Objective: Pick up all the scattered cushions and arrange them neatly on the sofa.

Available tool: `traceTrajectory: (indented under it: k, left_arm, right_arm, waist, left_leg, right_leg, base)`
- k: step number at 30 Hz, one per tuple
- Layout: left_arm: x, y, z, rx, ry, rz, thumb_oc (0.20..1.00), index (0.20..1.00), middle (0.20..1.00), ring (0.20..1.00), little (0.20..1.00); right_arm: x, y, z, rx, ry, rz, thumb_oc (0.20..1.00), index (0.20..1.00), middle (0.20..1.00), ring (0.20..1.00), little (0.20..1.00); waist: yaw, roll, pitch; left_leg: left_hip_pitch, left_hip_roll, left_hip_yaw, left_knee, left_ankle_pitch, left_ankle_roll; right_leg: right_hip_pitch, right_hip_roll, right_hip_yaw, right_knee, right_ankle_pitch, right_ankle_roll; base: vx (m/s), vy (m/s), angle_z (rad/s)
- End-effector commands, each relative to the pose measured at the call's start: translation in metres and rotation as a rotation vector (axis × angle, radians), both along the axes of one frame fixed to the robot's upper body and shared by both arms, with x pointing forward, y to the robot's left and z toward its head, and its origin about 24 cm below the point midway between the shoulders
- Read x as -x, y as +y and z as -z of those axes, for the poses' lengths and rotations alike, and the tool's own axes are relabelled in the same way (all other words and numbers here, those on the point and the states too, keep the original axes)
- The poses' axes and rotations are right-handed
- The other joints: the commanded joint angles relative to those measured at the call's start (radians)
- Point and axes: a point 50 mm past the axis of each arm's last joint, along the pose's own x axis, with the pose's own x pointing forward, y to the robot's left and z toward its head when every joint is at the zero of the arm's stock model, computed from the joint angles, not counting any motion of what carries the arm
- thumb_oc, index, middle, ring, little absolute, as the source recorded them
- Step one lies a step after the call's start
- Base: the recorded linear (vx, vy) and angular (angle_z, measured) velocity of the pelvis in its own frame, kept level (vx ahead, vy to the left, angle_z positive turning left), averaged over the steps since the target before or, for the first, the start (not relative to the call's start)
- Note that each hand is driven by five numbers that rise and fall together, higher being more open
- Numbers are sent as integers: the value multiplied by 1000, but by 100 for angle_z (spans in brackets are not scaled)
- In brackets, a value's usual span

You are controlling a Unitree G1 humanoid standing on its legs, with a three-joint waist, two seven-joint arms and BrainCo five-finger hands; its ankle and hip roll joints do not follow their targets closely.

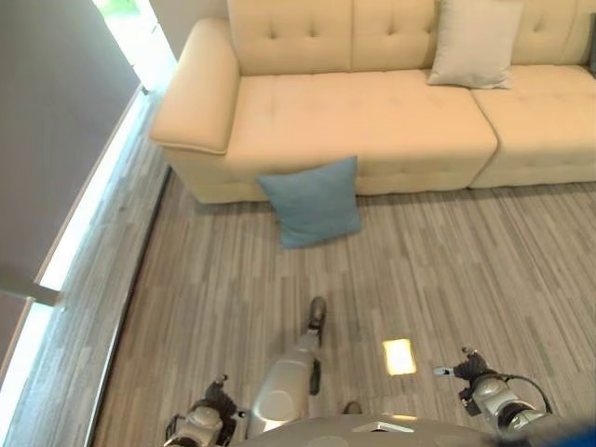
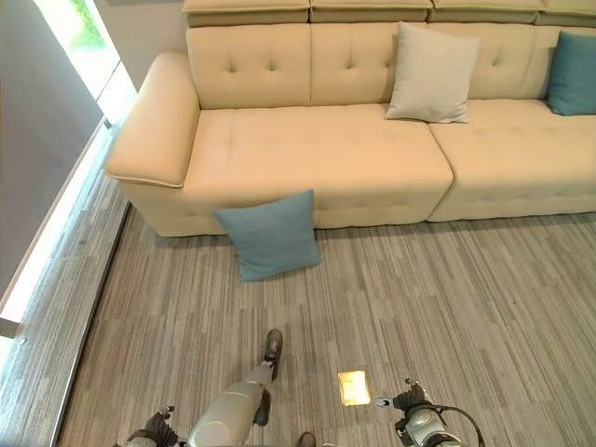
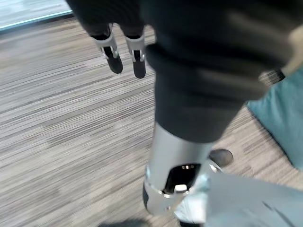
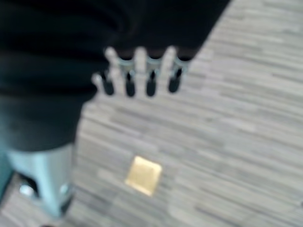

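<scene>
Blue cushion (image 2: 272, 235) leans against sofa (image 2: 317, 149), well ahead of both hands. Left hand (image 3: 124, 49) and right hand (image 4: 140, 75): fingers relaxed, empty.

Floor (image 1: 447, 270): grey-brown striped planks, running under and past both the left hand (image 3: 124, 53) and the right hand (image 4: 142, 75).
Yellow square (image 4: 143, 175): flat on the floor, beneath the right hand, just inward of it; apart from the left hand.
Window strip (image 1: 65, 251): bright band at floor level, well out to the left hand's outer side.
Grey panel (image 1: 56, 121): above the window strip, same side.
Dark floor rail (image 1: 140, 279): between window strip and planks.
</scene>
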Motion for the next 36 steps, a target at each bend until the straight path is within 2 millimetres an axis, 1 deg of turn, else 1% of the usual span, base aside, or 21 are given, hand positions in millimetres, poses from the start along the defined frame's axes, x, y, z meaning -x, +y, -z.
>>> traceTrajectory:
  k: [1, 2, 3, 4, 5, 6, 7, 8, 12, 13, 15, 18, 23, 24, 25, 26, 28, 29, 31, 32, 36]
  left_arm:
    - [-10, 3, -3, -4, -21, 4, 1000, 1000, 1000, 1000, 1000]
    - [-9, 5, -3, -9, -15, 1, 1000, 1000, 1000, 1000, 1000]
    - [-8, 8, -4, -18, -8, 1, 1000, 1000, 1000, 1000, 1000]
    - [-10, 10, -5, -19, -15, -2, 1000, 1000, 1000, 1000, 1000]
    - [-13, 10, -6, -18, -27, -3, 1000, 1000, 1000, 1000, 1000]
    - [-19, 10, -7, -18, -47, -6, 1000, 1000, 1000, 1000, 1000]
    - [-22, 11, -9, -22, -54, -4, 1000, 1000, 1000, 1000, 1000]
    - [-25, 12, -10, -27, -68, -1, 1000, 1000, 1000, 1000, 1000]
    - [-35, 8, -12, -23, -102, 20, 1000, 1000, 1000, 1000, 1000]
    - [-37, 7, -12, -25, -103, 31, 1000, 1000, 1000, 1000, 1000]
    - [-37, 6, -12, -28, -102, 42, 1000, 1000, 1000, 1000, 1000]
    - [-34, 2, -10, -26, -86, 58, 1000, 1000, 1000, 1000, 1000]
    - [-33, -3, -8, -8, -78, 70, 1000, 1000, 1000, 1000, 1000]
    - [-40, -6, -9, -5, -89, 97, 1000, 1000, 1000, 1000, 1000]
    - [-40, -6, -9, -5, -89, 97, 1000, 1000, 1000, 1000, 1000]
    - [-53, -11, -13, 0, -123, 120, 1000, 1000, 1000, 1000, 1000]
    - [-58, -12, -15, 6, -138, 126, 1000, 1000, 1000, 1000, 1000]
    - [-58, -14, -14, 10, -134, 129, 1000, 1000, 1000, 1000, 1000]
    - [-56, -14, -14, 8, -128, 134, 1000, 1000, 1000, 1000, 1000]
    - [-55, -14, -13, 3, -121, 140, 1000, 1000, 1000, 1000, 1000]
    - [-50, -14, -11, 3, -103, 151, 1000, 1000, 1000, 1000, 1000]
  right_arm:
    - [-2, 2, -2, -2, -35, -31, 1000, 1000, 1000, 1000, 1000]
    - [-1, 4, -1, -9, -32, -29, 1000, 1000, 1000, 1000, 1000]
    - [2, 6, 1, -18, -14, -39, 1000, 1000, 1000, 1000, 1000]
    - [1, 7, 1, -19, -17, -44, 1000, 1000, 1000, 1000, 1000]
    - [-2, 7, 0, -18, -22, -49, 1000, 1000, 1000, 1000, 1000]
    - [-6, 8, -2, -23, -38, -46, 1000, 1000, 1000, 1000, 1000]
    - [-10, 8, -3, -28, -51, -45, 1000, 1000, 1000, 1000, 1000]
    - [-11, 9, -3, -29, -59, -44, 1000, 1000, 1000, 1000, 1000]
    - [-12, 9, -4, -31, -62, -44, 1000, 1000, 1000, 1000, 1000]
    - [-13, 8, -5, -31, -66, -40, 1000, 1000, 1000, 1000, 1000]
    - [-13, 8, -5, -29, -66, -40, 1000, 1000, 1000, 1000, 1000]
    - [-7, 5, -3, -22, -52, -35, 1000, 1000, 1000, 1000, 1000]
    - [0, 2, -1, -29, -48, -7, 1000, 1000, 1000, 1000, 1000]
    - [-1, 1, -2, -29, -57, 8, 1000, 1000, 1000, 1000, 1000]
    - [-1, 1, -2, -29, -57, 9, 1000, 1000, 1000, 1000, 1000]
    - [-6, -1, -5, -27, -78, 23, 1000, 1000, 1000, 1000, 1000]
    - [-8, -2, -6, -27, -81, 28, 1000, 1000, 1000, 1000, 1000]
    - [-7, -3, -6, -25, -79, 36, 1000, 1000, 1000, 1000, 1000]
    - [-6, -4, -5, -26, -77, 37, 1000, 1000, 1000, 1000, 1000]
    - [-6, -5, -6, -20, -78, 35, 1000, 1000, 1000, 1000, 1000]
    - [-3, -2, -4, -30, -70, 38, 1000, 1000, 1000, 1000, 1000]
  waist:
    - [40, -36, -29]
    - [45, -49, -36]
    - [55, -73, -51]
    - [53, -72, -48]
    - [45, -70, -37]
    - [33, -59, -25]
    - [23, -42, -21]
    - [-1, -15, -11]
    - [-57, -9, 5]
    - [-71, -21, 9]
    - [-85, -31, 5]
    - [-88, -52, -5]
    - [-89, -64, -21]
    - [-94, -70, -16]
    - [-95, -70, -16]
    - [-102, -81, 8]
    - [-102, -85, 14]
    - [-107, -83, 8]
    - [-108, -81, 2]
    - [-106, -71, -3]
    - [-119, -55, -30]
  left_leg:
    - [29, -9, -9, 98, 48, 52]
    - [28, -17, -11, 122, 36, 60]
    - [54, -44, -16, 151, -21, 94]
    - [72, -50, -18, 155, -39, 107]
    - [98, -64, -21, 162, -61, 127]
    - [121, -73, -34, 172, -78, 143]
    - [153, -67, -53, 164, -89, 152]
    - [220, -64, -91, 150, -112, 162]
    - [314, -78, -177, 131, -144, 146]
    - [337, -87, -196, 126, -161, 136]
    - [352, -94, -215, 115, -169, 128]
    - [386, -89, -253, 121, -209, 100]
    - [370, -61, -262, 154, -225, 64]
    - [337, -46, -239, 202, -218, 42]
    - [335, -46, -240, 206, -220, 41]
    - [248, -27, -188, 319, -192, 31]
    - [204, -9, -149, 360, -202, 34]
    - [198, 23, -122, 299, -187, 30]
    - [197, 36, -113, 249, -162, 26]
    - [179, 61, -111, 180, -116, 21]
    - [231, 61, -109, 96, -91, 22]
  right_leg:
    - [-49, -47, 17, 74, 32, 90]
    - [-48, -62, 18, 102, 34, 99]
    - [-79, -104, 18, 244, 85, 145]
    - [-123, -124, 17, 341, 134, 166]
    - [-181, -153, 20, 459, 237, 200]
    - [-231, -167, 30, 567, 318, 208]
    - [-277, -169, 30, 642, 332, 203]
    - [-356, -190, 5, 704, 299, 173]
    - [-436, -163, 18, 501, 219, 133]
    - [-442, -156, 48, 372, 217, 135]
    - [-467, -151, 76, 276, 234, 142]
    - [-399, -147, 93, 147, 252, 141]
    - [-343, -135, 66, 113, 236, 120]
    - [-321, -134, 48, 102, 220, 106]
    - [-321, -134, 47, 102, 220, 106]
    - [-303, -144, 32, 98, 210, 92]
    - [-288, -142, 15, 96, 192, 80]
    - [-277, -145, -3, 95, 176, 82]
    - [-269, -143, -6, 91, 171, 86]
    - [-258, -139, -8, 95, 156, 92]
    - [-258, -156, 3, 132, 154, 106]
  base:
    - [281, 82, -45]
    - [420, 157, -51]
    - [476, 207, -28]
    - [414, 246, -8]
    - [205, 200, 5]
    - [226, 196, 1]
    - [373, 195, 58]
    - [429, 115, 74]
    - [362, -67, 57]
    - [210, -111, 94]
    - [213, -115, 74]
    - [258, -176, 49]
    - [125, -134, 64]
    - [73, -110, 39]
    - [9, -105, 67]
    - [-41, -67, 74]
    - [9, -30, 80]
    - [103, 70, 61]
    - [118, 92, 43]
    - [93, 77, 23]
    - [136, 224, -23]
